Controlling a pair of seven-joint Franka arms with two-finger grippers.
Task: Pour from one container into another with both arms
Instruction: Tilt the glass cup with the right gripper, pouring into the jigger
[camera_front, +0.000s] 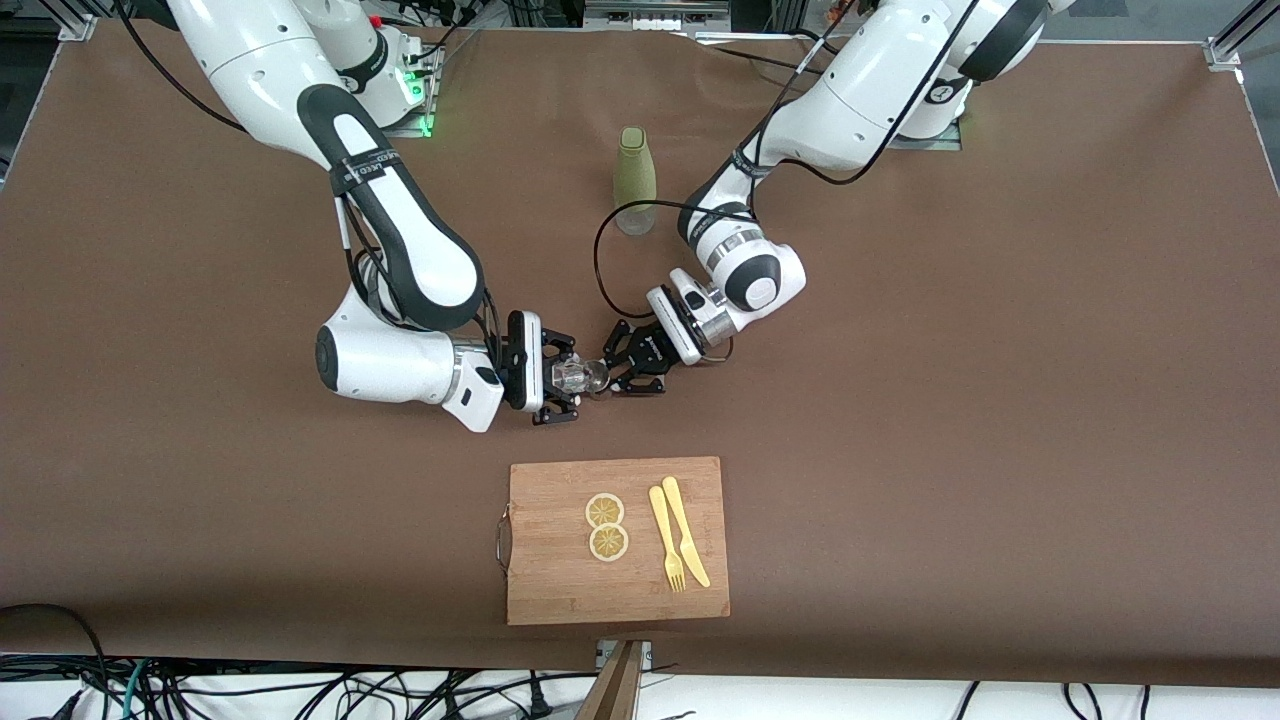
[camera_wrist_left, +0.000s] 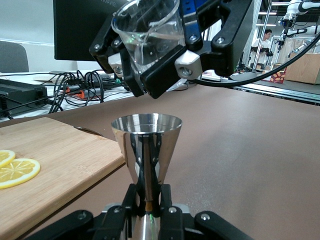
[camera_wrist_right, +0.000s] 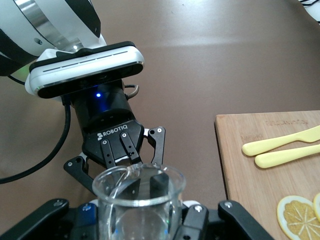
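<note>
Over bare table between the bottle and the board, my left gripper (camera_front: 604, 378) is shut on the narrow waist of the silver jigger (camera_front: 598, 378). In the left wrist view the jigger (camera_wrist_left: 146, 145) stands upright in my left gripper (camera_wrist_left: 147, 196), its upper cone open and shiny. My right gripper (camera_front: 566, 378) is shut on the clear glass tumbler (camera_front: 571, 376). That tumbler (camera_wrist_left: 147, 35) hangs slightly tilted just above the jigger's mouth. In the right wrist view the tumbler (camera_wrist_right: 137, 205) fills my right gripper (camera_wrist_right: 140, 217); the jigger is hidden there.
A tall olive-green bottle (camera_front: 634, 180) stands farther from the front camera than both grippers. Nearer to that camera lies a wooden cutting board (camera_front: 560, 590) with two lemon slices (camera_front: 606, 527) and a yellow fork and knife (camera_front: 678, 545).
</note>
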